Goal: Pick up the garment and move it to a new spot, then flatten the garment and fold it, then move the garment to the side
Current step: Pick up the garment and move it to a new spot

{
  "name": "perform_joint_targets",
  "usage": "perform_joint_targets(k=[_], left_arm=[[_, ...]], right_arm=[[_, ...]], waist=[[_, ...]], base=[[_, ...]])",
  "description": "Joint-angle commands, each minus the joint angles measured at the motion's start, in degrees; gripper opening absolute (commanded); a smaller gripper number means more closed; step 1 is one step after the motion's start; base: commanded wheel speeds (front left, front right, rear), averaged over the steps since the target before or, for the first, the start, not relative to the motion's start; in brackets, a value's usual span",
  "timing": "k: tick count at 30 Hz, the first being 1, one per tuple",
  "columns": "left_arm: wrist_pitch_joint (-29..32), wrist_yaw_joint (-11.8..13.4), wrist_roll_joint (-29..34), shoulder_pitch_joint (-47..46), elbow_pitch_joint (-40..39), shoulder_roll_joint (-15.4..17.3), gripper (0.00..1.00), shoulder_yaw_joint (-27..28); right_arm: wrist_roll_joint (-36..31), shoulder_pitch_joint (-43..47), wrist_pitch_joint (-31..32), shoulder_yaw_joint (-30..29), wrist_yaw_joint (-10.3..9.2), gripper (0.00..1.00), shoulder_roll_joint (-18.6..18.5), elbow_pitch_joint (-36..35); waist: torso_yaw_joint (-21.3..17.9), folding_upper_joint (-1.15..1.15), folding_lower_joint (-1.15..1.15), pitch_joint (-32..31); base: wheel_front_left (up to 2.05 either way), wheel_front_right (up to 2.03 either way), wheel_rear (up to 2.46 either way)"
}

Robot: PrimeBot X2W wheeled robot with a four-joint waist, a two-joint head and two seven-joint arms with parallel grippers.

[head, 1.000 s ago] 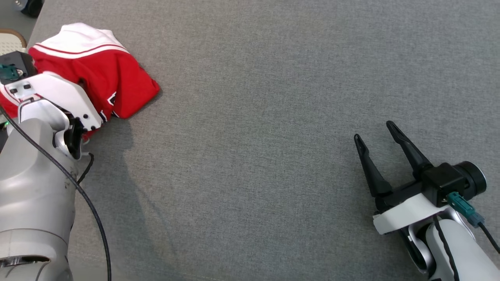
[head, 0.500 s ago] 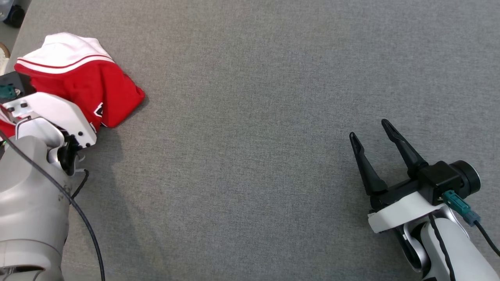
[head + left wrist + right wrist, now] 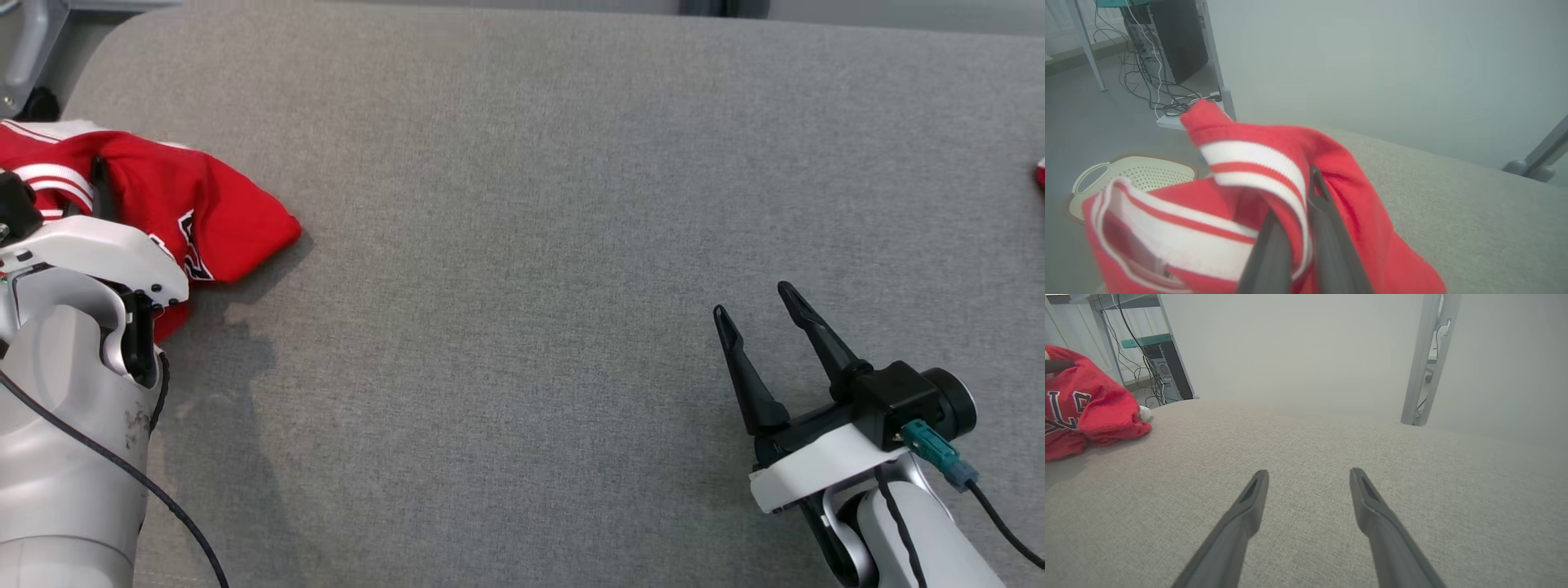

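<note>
Since the earlier frame, the left gripper (image 3: 1294, 196) closed tight on the striped rib of the garment (image 3: 212, 220), bunched at the far-left edge of the tabletop (image 3: 522, 204). The right gripper (image 3: 753, 300) stood wide, empty. Step in hand was judged pick-up; next move needed a clean lift, then a carry rightward.

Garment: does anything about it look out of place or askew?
Yes. The garment lies crumpled near the grey surface's left edge, not flat; the left gripper is shut on its striped band, which bunches the cloth.
</note>
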Motion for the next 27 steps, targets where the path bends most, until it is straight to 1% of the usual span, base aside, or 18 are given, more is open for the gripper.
perform_joint_targets(k=[1, 2, 7, 11, 18, 22, 27], left_arm=[[-0.49, -0.49, 0.43, 0.72, -0.87, 0.44, 0.00, -0.23], [-0.81, -0.16, 0.83, 1.08, -1.97, 0.71, 0.00, -0.46], [-1.35, -0.09, 1.70, 3.33, -8.45, 0.88, 0.00, -1.15], [-0.84, 0.41, 2.53, 4.81, -14.69, 0.83, 0.00, -2.31], [4.86, 0.74, 3.39, 9.23, -27.30, 0.49, 0.00, -4.60], [8.17, 1.32, 3.73, 12.55, -34.27, 0.39, 0.00, -5.81], [11.80, 2.25, 3.82, 15.35, -41.16, -0.56, 0.00, -7.23]], right_arm=[[0.39, 0.44, -0.09, -0.11, 0.02, 1.00, 0.16, 0.06], [0.48, 0.78, -0.09, -0.16, 0.02, 1.00, 0.44, 0.18], [0.66, 2.24, -0.09, -0.57, 0.02, 1.00, 1.72, 0.55], [0.68, 3.79, -0.09, -1.41, 0.02, 1.00, 2.37, 0.72], [0.46, 5.80, -0.09, -3.01, 0.02, 1.00, 3.31, 0.39], [0.53, 5.86, -0.09, -3.61, 0.02, 1.00, 3.69, 0.08], [1.44, 5.76, -0.09, -3.84, 0.02, 1.00, 4.08, -0.31]], waist=[[-0.47, 0.00, 0.00, -1.19], [-0.68, 0.00, 0.00, -1.78], [-2.09, 0.00, 0.00, -4.94], [-3.63, 0.00, 0.00, -7.43], [-7.53, 0.00, 0.00, -10.45], [-10.52, 0.00, 0.00, -11.35], [-14.84, 0.00, 0.00, -12.04]], base=[[0.00, 0.00, 0.00], [0.00, 0.00, 0.00], [0.00, 0.00, 0.00], [0.00, 0.00, 0.00], [0.00, 0.00, 0.00], [0.00, 0.00, 0.00], [0.00, 0.00, 0.00]])
